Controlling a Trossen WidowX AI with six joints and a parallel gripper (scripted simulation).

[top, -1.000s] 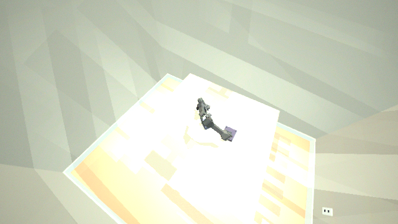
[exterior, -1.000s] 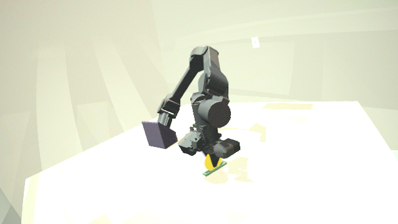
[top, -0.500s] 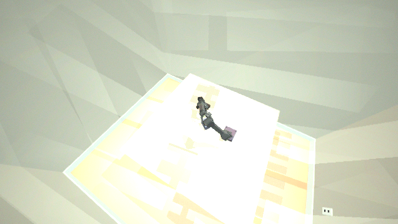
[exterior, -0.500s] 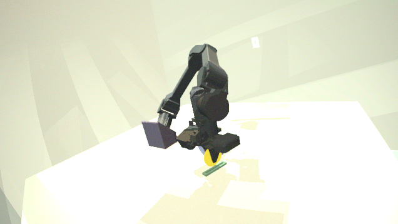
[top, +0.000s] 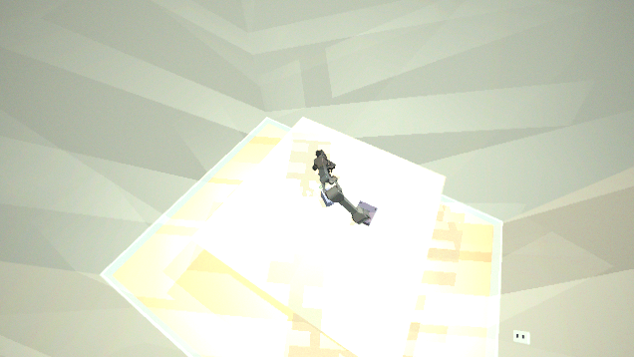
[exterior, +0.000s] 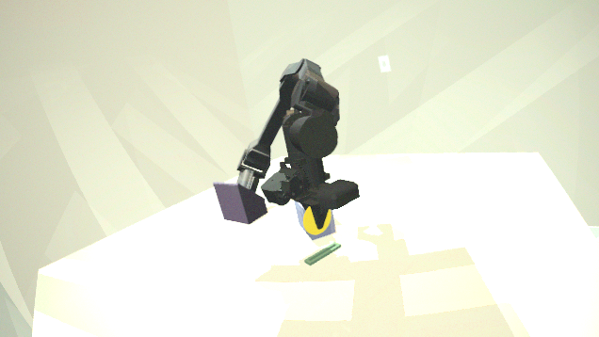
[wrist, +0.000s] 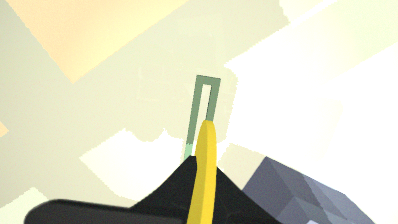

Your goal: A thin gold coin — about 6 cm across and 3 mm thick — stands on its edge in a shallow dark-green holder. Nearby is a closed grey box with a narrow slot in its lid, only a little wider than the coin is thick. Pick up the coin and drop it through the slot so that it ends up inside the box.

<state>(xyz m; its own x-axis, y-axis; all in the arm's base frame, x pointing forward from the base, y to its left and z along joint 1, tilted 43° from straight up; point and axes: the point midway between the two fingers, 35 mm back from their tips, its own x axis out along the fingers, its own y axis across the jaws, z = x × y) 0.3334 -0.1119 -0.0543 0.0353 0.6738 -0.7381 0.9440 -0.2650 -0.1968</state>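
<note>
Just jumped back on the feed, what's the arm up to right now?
The arm's end effector is shut on the gold coin, gripping it on edge, and holds it in the air above the green holder, which now lies empty on the table. The grey box sits right beside the gripper, close to the holder. The coin has not reached the box yet, so the drop through the slot is not yet done.

White table w/ pale tan shadow patches on top, brightest at centre. Yellow-tan patterned floor rings it. Wall outlet at approx 4 o'clock in top view. Grey-green angular walls behind.
</note>
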